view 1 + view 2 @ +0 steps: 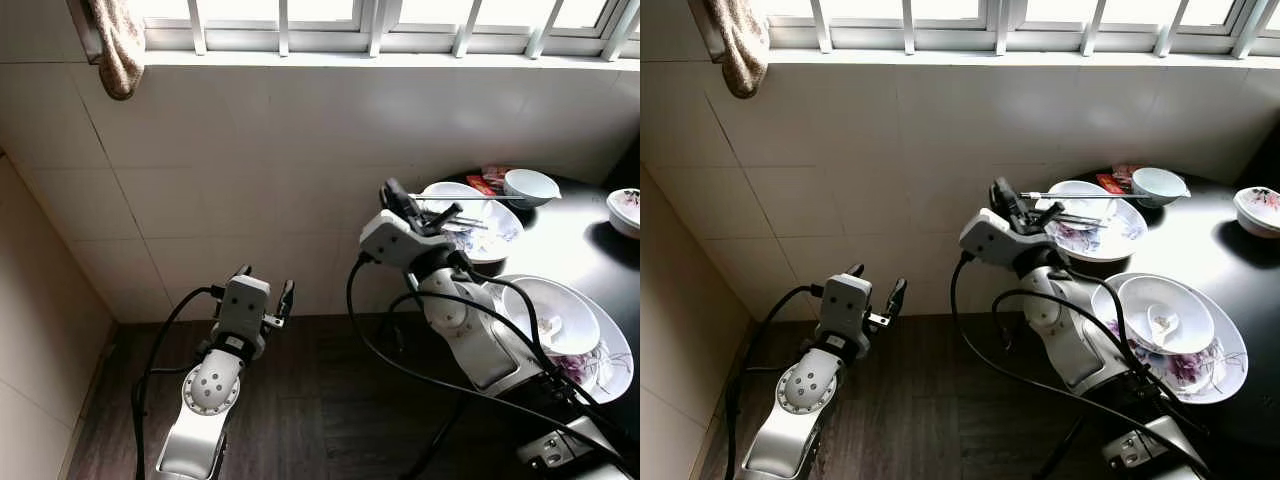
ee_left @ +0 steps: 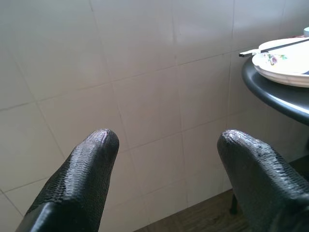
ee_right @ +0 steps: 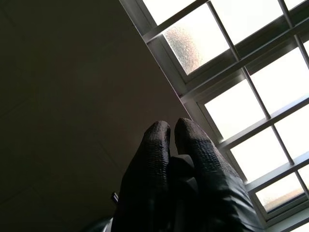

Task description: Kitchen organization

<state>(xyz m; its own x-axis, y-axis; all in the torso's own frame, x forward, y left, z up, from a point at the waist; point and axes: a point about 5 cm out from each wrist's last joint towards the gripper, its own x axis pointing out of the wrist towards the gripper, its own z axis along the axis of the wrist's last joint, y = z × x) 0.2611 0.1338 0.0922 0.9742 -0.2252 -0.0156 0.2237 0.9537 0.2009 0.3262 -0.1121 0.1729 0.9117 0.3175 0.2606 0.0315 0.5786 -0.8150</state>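
The robot is approaching the round black surface, where white flowered plates are lying. The left gripper is spread, the right gripper pressed together, holding something dark. Next, reaching for dishes seems needed.

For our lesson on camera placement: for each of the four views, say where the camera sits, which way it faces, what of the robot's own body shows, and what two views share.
Left eye: on the head, looking down at tiled wall, floor and table; both arms show, left hand low, right hand by the plates.
Right eye: same scene, shifted slightly; same arms.
Left wrist: looks along open fingers at the wall; plate with chopsticks at the table edge.
Right wrist: points up at the window; closed fingers.
Shared: that plate also appears in the eye views.
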